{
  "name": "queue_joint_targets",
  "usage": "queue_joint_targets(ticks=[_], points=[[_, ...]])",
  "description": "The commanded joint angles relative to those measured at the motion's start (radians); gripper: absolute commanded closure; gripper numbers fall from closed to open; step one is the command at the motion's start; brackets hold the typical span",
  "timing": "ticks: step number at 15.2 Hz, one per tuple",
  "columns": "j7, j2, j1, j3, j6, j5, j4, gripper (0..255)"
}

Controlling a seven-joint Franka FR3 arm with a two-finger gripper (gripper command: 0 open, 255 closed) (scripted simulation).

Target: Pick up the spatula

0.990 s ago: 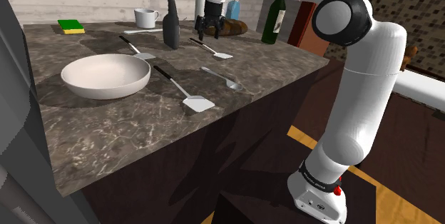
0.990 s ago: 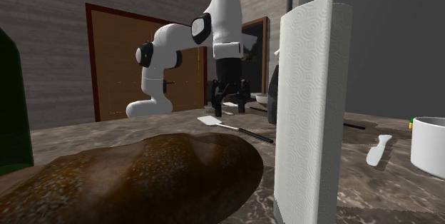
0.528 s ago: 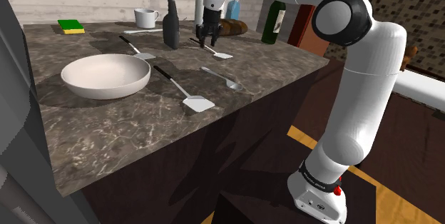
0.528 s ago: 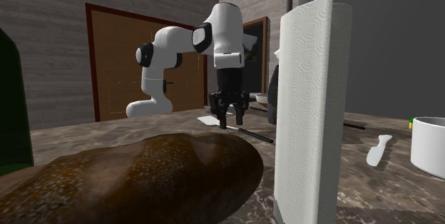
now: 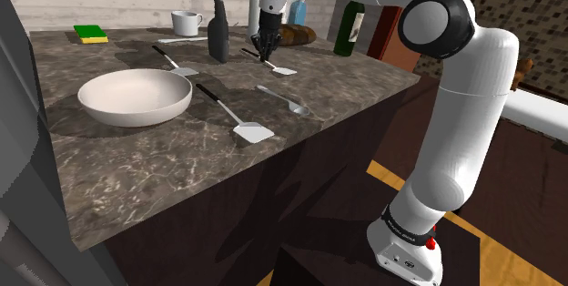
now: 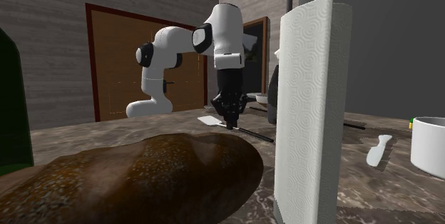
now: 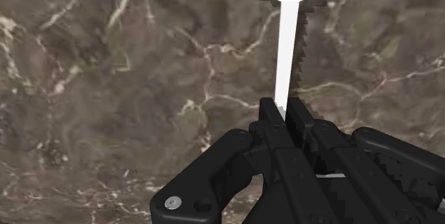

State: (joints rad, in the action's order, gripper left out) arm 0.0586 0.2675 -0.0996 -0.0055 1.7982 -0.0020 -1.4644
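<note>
Two black fingers of the gripper (image 7: 283, 108) stand narrow, pinched on the thin white shaft of the spatula (image 7: 289, 44). The spatula lies flat on the marbled counter (image 7: 107, 115), toward its far side, with its white blade pointing away from the hand. The hold looks closed, so your step now is the lift. Raise the hand straight up and slowly. The shaft is slim, and I judge it could twist or slide between the pads. The blade may also droop once it leaves the stone, so check that it hangs steady before you carry it anywhere.

Mind the dark spray bottle (image 5: 218, 34), which stands near the hand on the shoulder view's left, and don't swing that way. Behind the hand are a bread loaf (image 6: 128, 180), a paper towel roll (image 6: 307, 101) and a green bottle (image 5: 348, 27). A second spatula (image 5: 235, 114), a spoon (image 5: 287, 100) and a white bowl (image 5: 135, 96) lie nearer the counter's front, well apart from your grip and out of the way of a vertical lift
</note>
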Motion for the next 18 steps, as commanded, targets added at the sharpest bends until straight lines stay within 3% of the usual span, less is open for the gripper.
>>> queue_joint_targets(ticks=[1, 18], points=[[-0.002, -0.004, -0.001, -0.001, 0.000, 0.000, -0.003, 255], [-0.003, 0.050, -0.002, -0.001, -0.230, 0.001, 0.280, 255]])
